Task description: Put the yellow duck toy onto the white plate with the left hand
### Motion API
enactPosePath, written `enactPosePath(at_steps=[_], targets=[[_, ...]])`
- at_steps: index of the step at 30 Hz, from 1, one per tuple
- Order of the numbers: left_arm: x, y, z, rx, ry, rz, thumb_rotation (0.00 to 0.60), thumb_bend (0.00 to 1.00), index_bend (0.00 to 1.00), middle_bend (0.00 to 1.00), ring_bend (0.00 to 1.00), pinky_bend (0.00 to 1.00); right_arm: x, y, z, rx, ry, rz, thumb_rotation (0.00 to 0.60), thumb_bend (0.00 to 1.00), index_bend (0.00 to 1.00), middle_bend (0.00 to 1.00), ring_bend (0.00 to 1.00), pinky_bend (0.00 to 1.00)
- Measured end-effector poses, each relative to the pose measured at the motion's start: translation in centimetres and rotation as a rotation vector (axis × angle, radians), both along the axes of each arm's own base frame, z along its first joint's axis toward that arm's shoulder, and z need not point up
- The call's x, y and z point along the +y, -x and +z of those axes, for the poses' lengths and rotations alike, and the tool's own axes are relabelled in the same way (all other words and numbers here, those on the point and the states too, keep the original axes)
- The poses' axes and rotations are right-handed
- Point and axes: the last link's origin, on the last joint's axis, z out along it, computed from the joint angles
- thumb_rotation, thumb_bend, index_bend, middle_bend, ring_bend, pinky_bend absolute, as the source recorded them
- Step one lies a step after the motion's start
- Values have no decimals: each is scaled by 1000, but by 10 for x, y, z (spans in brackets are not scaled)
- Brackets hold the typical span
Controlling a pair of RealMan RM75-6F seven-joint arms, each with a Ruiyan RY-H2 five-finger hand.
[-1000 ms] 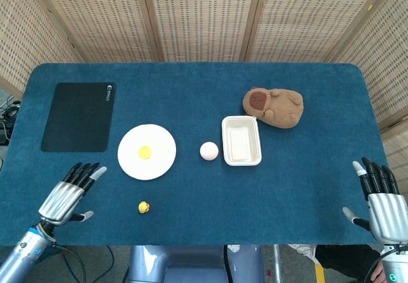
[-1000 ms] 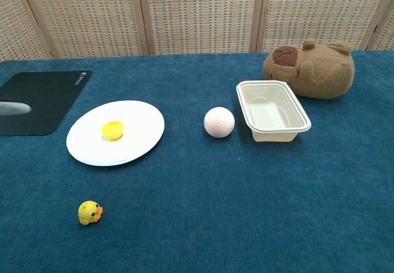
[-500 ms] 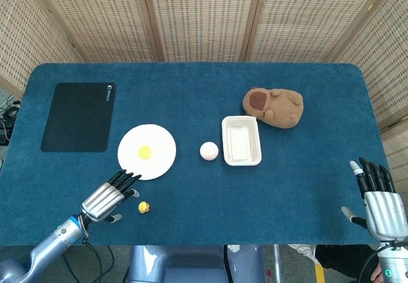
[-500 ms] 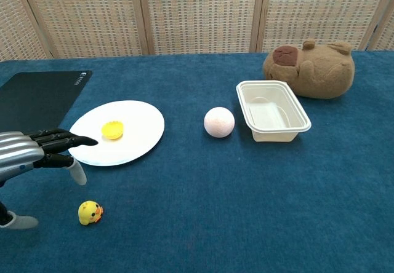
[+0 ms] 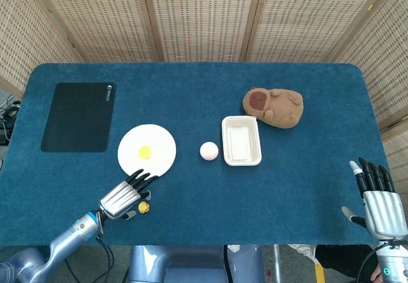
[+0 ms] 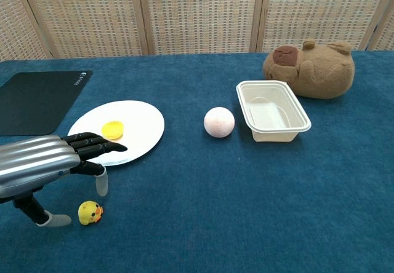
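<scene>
The yellow duck toy (image 6: 90, 212) sits on the blue cloth near the front left, and in the head view the duck toy (image 5: 145, 207) peeks out beside my left hand. My left hand (image 5: 125, 194) is low beside it with fingers stretched out and apart, holding nothing; in the chest view the left hand (image 6: 52, 159) is just left of the duck. The white plate (image 5: 159, 152) lies just beyond, the plate (image 6: 138, 128) carrying a small yellow cup (image 6: 112, 129). My right hand (image 5: 381, 197) stays open at the front right edge.
A pink ball (image 5: 209, 150) and a white plastic tray (image 5: 241, 140) lie right of the plate. A brown plush animal (image 5: 274, 107) lies behind the tray. A black mat (image 5: 80, 116) covers the far left.
My left hand has moved right and forward from the table's left front edge to just left of the duck. The right hand barely moved.
</scene>
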Motion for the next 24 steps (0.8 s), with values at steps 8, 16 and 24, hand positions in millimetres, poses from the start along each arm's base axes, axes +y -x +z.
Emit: enactPosePath(at_steps=[8,16,24], targets=[[0,-7,-10,4,18,-3,600,249,465,0,0,0,-1,1,1,-4,5,-2,600,0,0,0,0,0],[0,-9,-14,19,24,-6,600,277,546,0,0,0,-1,0,5,-16,16,5,600,0,0,0,0,0],[9,-16,-5,-7,-13,-2,600,282,557,0,0,0,-1,1,5,-18,16,5,600,0,0,0,0,0]])
